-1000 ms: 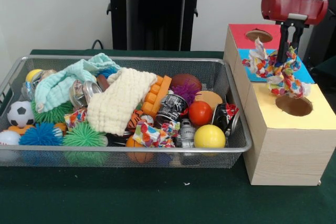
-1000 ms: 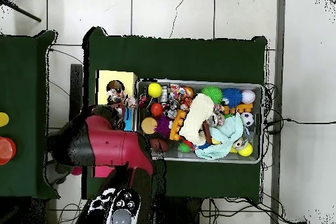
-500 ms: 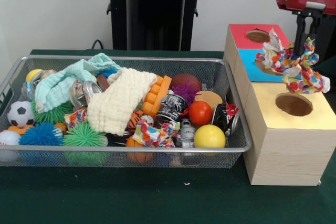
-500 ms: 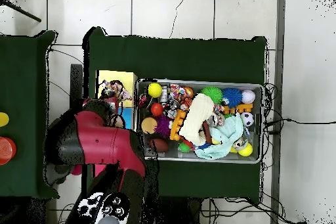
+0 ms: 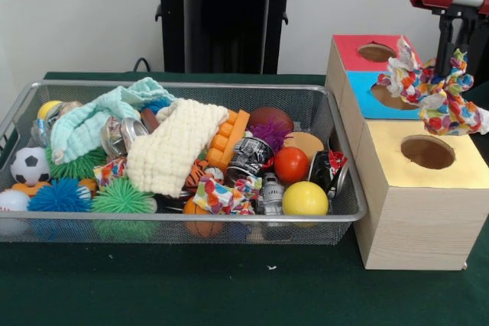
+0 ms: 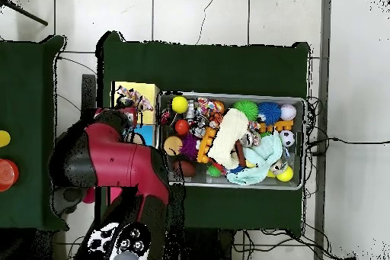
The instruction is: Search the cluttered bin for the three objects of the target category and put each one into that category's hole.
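The hand [image 5: 451,55] grips a confetti cloth [image 5: 435,97] above the yellow box's hole [image 5: 427,152] by the tabletop's edge. Line up over the hole before letting go.

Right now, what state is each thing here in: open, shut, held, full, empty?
gripper: shut on a confetti cloth, above the boxes.
confetti cloth: held, hanging bunched, not yet in a hole.
bin: full of clutter.
second confetti cloth: lying in the bin.
yellow hole: open, nothing seen inside.
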Motion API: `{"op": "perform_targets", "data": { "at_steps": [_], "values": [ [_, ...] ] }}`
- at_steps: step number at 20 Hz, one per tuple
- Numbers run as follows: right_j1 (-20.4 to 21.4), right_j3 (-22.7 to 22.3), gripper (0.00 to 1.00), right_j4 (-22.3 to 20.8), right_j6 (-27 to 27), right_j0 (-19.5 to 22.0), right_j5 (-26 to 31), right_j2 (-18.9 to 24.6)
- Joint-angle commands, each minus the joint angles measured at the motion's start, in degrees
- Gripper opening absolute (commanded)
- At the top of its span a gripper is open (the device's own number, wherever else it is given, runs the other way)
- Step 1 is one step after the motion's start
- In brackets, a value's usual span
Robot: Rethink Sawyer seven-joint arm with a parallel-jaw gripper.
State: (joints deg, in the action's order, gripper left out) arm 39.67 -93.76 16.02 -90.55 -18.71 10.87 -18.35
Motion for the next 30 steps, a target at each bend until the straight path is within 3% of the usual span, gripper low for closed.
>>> {"op": "perform_targets", "data": {
  "at_steps": [1,11,30],
  "values": [
    [-2.9,-0.3,0.00,2.5,-13.9,1.4,4.5,1.9],
    [-3.6,-1.8,0.00,2.4,-13.2,1.8,5.2,2.5],
    [-4.9,-7.0,0.00,0.0,-11.6,4.4,-0.3,5.9]
  ]
}}
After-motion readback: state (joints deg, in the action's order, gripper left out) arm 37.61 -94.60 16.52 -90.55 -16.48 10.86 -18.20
